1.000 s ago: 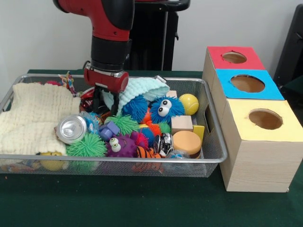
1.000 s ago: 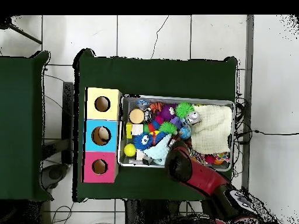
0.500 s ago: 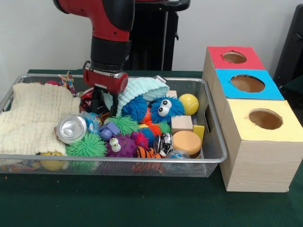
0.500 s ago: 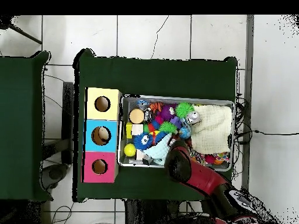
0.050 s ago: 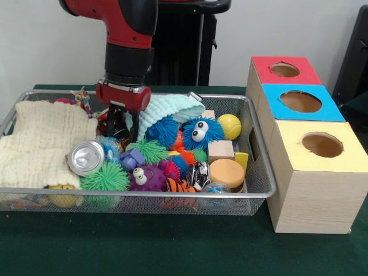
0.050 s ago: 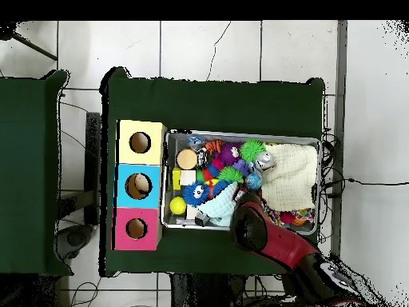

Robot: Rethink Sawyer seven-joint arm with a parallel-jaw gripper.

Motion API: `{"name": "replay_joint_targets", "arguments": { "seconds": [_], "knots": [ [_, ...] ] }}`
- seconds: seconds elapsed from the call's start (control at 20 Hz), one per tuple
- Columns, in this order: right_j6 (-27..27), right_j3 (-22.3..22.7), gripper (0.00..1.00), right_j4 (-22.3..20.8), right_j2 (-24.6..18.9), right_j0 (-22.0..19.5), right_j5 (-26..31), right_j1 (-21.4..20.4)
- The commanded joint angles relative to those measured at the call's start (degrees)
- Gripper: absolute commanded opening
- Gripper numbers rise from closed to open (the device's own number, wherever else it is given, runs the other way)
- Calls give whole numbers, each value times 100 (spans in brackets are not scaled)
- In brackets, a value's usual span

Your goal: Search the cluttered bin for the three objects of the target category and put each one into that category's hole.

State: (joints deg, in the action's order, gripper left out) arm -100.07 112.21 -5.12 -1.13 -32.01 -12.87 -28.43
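Note:
A wire bin (image 5: pixel 261 190) holds a jumble of toys. My gripper (image 5: pixel 122 131) hangs at the bin's back middle, open, with its fingers down among a red and dark object just left of a mint knit cloth (image 5: pixel 169 108). In front of it lie a silver can (image 5: pixel 86 156), green spiky balls (image 5: pixel 105 177), a purple creature with eyes (image 5: pixel 146 178) and a blue fuzzy ball with eyes (image 5: pixel 201 132). A yellow ball (image 5: pixel 229 125), a wooden cube (image 5: pixel 221 150) and a round wooden disc (image 5: pixel 227 172) sit at the right. In the overhead view the arm (image 6: pixel 252 228) hides the gripper.
Three wooden boxes with holes stand right of the bin: red top (image 5: pixel 286 69), blue top (image 5: pixel 301 102), yellow top (image 5: pixel 322 145). A cream cloth (image 5: pixel 40 141) fills the bin's left part. Green cloth covers the table (image 5: pixel 172 247).
The gripper has shifted a little to the left in the front view. The toys have stayed where they were.

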Motion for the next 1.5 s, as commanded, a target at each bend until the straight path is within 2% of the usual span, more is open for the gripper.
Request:
{"name": "replay_joint_targets", "arguments": {
  "seconds": [0.05, 0.25, 0.75, 1.5],
  "knots": [
    [-935, 30, 100, -412, -1069, -698, 226, -186],
    [-844, -32, 100, -456, -1113, -791, 330, -230],
    [-856, -227, 100, -400, -930, -593, 22, 56],
    [-975, -323, 100, -223, -667, -283, -233, 177]
  ]
}}
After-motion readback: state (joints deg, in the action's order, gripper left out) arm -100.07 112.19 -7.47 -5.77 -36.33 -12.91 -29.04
